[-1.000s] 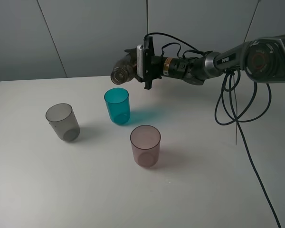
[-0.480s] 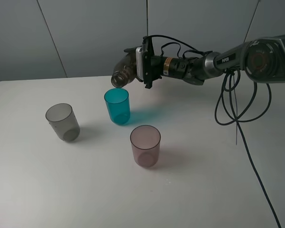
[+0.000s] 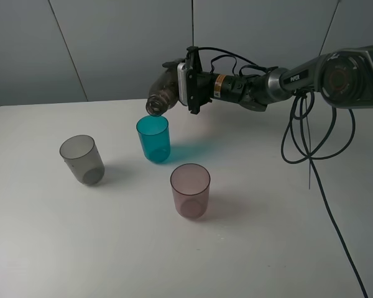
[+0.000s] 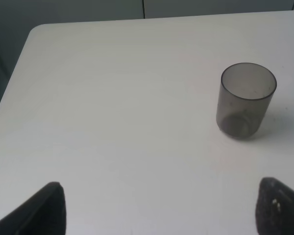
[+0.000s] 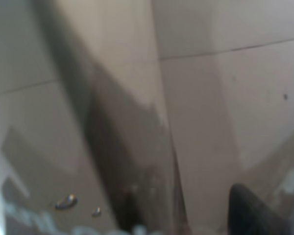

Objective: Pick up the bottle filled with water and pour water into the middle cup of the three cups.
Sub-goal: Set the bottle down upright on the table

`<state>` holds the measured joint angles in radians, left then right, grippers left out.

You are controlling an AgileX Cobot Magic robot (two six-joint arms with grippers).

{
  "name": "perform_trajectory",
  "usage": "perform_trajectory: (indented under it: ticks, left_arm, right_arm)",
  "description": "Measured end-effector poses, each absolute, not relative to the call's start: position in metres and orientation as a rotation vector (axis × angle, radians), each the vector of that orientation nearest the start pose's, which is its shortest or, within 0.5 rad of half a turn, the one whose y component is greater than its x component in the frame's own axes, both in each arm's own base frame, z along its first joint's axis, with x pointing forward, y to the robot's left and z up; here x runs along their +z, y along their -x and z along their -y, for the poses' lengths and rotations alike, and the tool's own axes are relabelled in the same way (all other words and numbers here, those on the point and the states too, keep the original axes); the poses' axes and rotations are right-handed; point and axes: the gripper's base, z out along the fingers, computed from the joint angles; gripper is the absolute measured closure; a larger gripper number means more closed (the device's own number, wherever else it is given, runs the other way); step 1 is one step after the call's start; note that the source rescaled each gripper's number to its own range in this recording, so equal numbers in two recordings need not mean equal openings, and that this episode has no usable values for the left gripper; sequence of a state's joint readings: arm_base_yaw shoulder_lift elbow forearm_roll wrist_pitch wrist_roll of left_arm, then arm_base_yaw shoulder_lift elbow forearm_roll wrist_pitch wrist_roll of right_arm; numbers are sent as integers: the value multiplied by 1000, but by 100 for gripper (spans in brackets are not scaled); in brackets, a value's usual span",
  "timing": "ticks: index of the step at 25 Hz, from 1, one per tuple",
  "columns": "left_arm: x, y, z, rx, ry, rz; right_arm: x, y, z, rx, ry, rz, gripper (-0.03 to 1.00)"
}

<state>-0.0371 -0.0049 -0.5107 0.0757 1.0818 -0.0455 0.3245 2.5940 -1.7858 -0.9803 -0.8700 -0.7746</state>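
Left of frame: grey cup [image 3: 81,159]. The left gripper [image 4: 159,215] is released, with only its fingertips [image 4: 46,210] visible. Upper centre: the bottle [image 3: 163,93] is tilted mouth-down above the teal cup [image 3: 153,138] and clamped by the right gripper [image 3: 178,84]. Its jaws are largely hidden.

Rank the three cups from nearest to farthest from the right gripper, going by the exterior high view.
1. Teal cup: middle of the table, just under the mouth of the bottle held by the right gripper.
2. Pink cup, toward the front, and grey cup, off to the left: both clearly farther, too close to call between them.
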Motion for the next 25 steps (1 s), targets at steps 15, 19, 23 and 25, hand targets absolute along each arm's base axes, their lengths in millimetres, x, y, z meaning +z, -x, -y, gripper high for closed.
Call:
perform_trajectory:
  ticks: [15,19,23,25]
  left_arm:
    - [279,8,-6,39,14,-2048]
    - [279,8,-6,39,14,-2048]
    - [279,8,-6,39,14,-2048]
    - [279,8,-6,39,14,-2048]
  right_arm:
    - [78,-488,-225,-361,1606,-523,97]
    - [79,-488,-225,-369,1607,-515,97]
    - [82,-490,-226,-376,1601,-507,97]
    - [82,-490,-226,-378,1602,-506,97]
